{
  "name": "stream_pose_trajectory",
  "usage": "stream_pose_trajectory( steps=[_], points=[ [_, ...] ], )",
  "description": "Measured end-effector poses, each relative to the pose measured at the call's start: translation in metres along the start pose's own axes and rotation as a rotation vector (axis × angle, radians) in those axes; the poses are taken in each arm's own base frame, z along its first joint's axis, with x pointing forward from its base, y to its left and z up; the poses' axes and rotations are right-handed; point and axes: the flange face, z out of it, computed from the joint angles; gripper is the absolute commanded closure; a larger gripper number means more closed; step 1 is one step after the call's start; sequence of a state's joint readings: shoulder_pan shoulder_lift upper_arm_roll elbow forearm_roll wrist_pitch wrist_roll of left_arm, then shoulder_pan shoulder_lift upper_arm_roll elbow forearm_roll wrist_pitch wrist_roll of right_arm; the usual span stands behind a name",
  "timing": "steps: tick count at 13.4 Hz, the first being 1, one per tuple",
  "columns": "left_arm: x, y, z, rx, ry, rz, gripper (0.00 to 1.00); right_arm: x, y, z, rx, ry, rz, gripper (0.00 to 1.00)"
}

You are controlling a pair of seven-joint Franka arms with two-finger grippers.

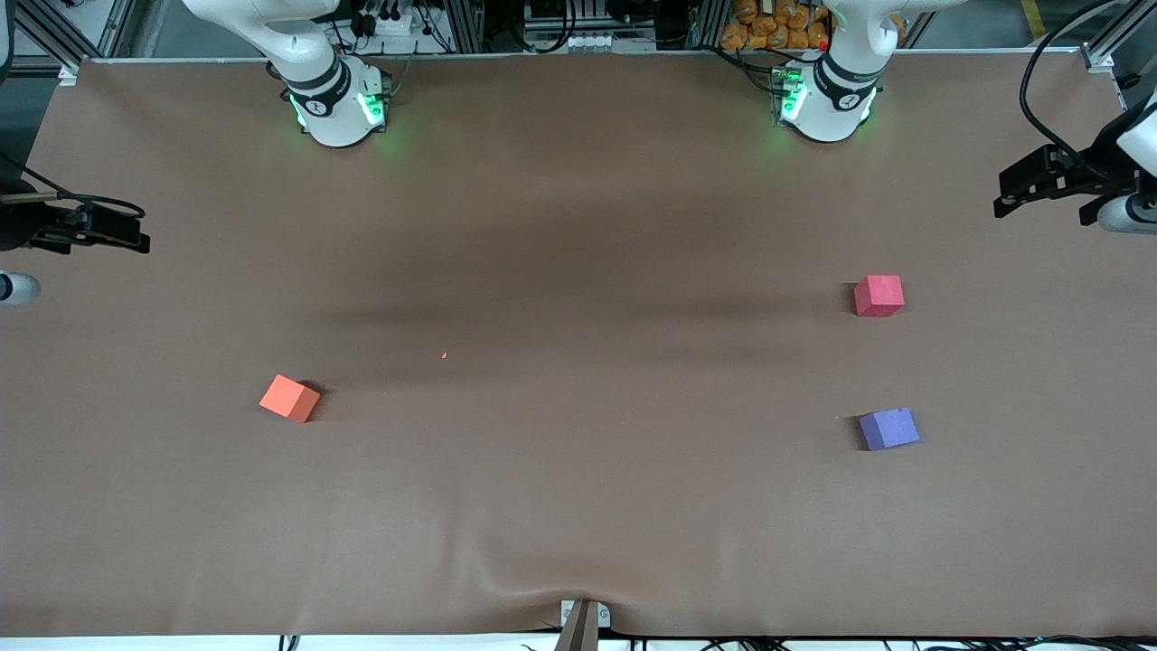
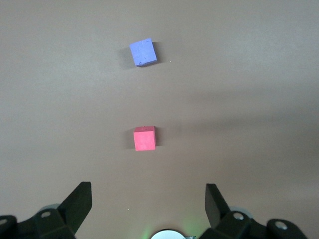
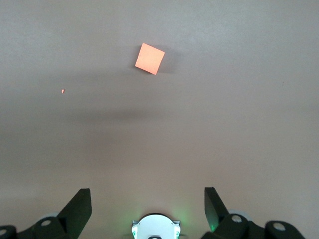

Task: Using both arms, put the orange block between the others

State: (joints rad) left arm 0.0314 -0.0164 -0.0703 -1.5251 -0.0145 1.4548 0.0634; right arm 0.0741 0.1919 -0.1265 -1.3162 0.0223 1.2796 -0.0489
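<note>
1. The orange block [image 1: 290, 398] sits on the brown counter [image 1: 578, 506] toward the right arm's end, turned so that one corner faces the front camera. Nothing touches it.
2. The red-pink block [image 1: 879, 296] sits toward the left arm's end of the counter, well apart from the orange block.
3. The purple-blue block [image 1: 889, 429] lies at the same end, nearer to the front camera than the red-pink block, with a bare gap of counter between the two.
4. A tiny orange speck [image 1: 444, 355] lies on the counter between the orange block and the other two, closer to the orange one.
5. The left tool [image 2: 148, 201] hangs in the air at the edge of the counter at the left arm's end. Its fingers are spread wide and hold nothing. In the left wrist view the red-pink block [image 2: 144, 138] and the purple-blue block [image 2: 143, 52] both show on the counter below it.
6. The right tool [image 3: 147, 201] hangs in the air at the edge of the counter at the right arm's end. Its fingers are spread wide too and hold nothing. The right wrist view shows the orange block [image 3: 149, 58] and the speck [image 3: 63, 91] on the counter below.
7. Both arms' bases [image 1: 336, 108] glow green at the edge of the counter farthest from the front camera.
</note>
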Motion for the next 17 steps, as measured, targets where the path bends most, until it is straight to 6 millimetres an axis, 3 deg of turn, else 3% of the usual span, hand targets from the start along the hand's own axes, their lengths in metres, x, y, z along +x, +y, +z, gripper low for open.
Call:
stream_pose_trajectory(
  steps=[2, 4, 8, 14, 17],
  points=[
    [0.0, 0.0, 0.0, 0.0, 0.0, 0.0, 0.0, 0.009, -0.001, 0.013, -0.001, -0.019, -0.001, 0.0],
    [0.0, 0.0, 0.0, 0.0, 0.0, 0.0, 0.0, 0.034, -0.002, 0.041, -0.005, -0.032, -0.001, 0.0],
    [0.0, 0.001, 0.001, 0.0, -0.001, 0.001, 0.0, 0.091, -0.005, 0.135, -0.015, -0.062, -0.005, 0.0],
    [0.001, 0.0, 0.002, 0.0, -0.003, 0.001, 0.0, 0.155, -0.022, 0.271, -0.031, -0.029, -0.069, 0.0],
    [0.001, 0.0, 0.002, 0.0, -0.004, 0.001, 0.0, 0.168, -0.022, 0.31, -0.037, -0.026, -0.263, 0.0]
  ],
)
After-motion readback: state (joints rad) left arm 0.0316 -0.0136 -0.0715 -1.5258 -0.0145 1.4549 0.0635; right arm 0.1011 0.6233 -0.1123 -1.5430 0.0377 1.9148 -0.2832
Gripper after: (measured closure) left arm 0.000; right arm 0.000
